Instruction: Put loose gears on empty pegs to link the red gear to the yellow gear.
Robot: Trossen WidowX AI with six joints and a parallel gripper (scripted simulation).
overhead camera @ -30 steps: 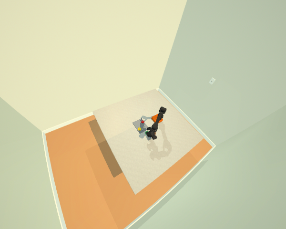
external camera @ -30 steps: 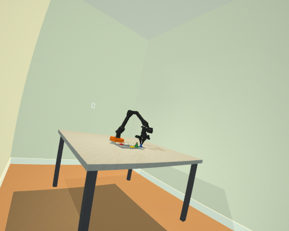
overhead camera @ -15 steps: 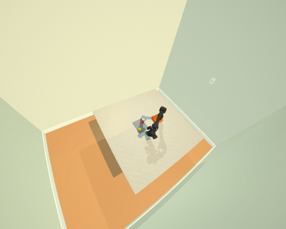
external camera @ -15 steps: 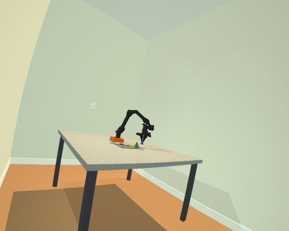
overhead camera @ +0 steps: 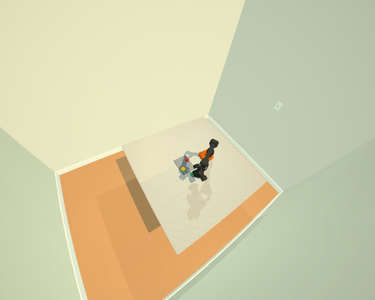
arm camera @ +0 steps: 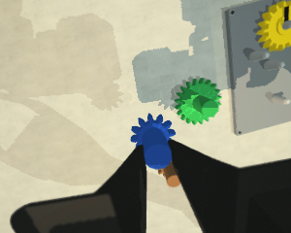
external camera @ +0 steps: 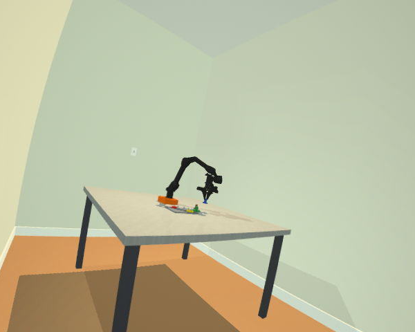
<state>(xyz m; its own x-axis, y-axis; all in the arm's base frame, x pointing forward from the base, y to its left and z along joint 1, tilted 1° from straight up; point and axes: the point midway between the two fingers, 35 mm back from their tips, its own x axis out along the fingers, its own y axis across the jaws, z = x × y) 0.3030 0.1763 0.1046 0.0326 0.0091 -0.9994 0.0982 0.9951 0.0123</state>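
Observation:
My gripper [external camera: 205, 200] [arm camera: 155, 148] is shut on the handle of the blue gear [external camera: 205, 202] [arm camera: 152, 130] and holds it above the table, off to the side of the board. The green gear [overhead camera: 192, 174] [external camera: 196, 210] [arm camera: 198, 101] stands on the table between the blue gear and the grey board [overhead camera: 179, 160] [arm camera: 249, 112]. A small brown gear [arm camera: 172, 176] is partly hidden behind the blue gear and right finger in the wrist view. The yellow gear [overhead camera: 182, 169] [external camera: 189, 210] [arm camera: 272, 36] and red gear [overhead camera: 187, 159] [external camera: 173, 207] sit on the board.
Bare pegs show on the board in the wrist view, among them one peg [arm camera: 258, 54] near the yellow gear and another peg [arm camera: 279, 99] farther from it. The orange arm base [overhead camera: 205, 155] [external camera: 167, 200] stands beside the board. The arm's shadows fall across the board and table.

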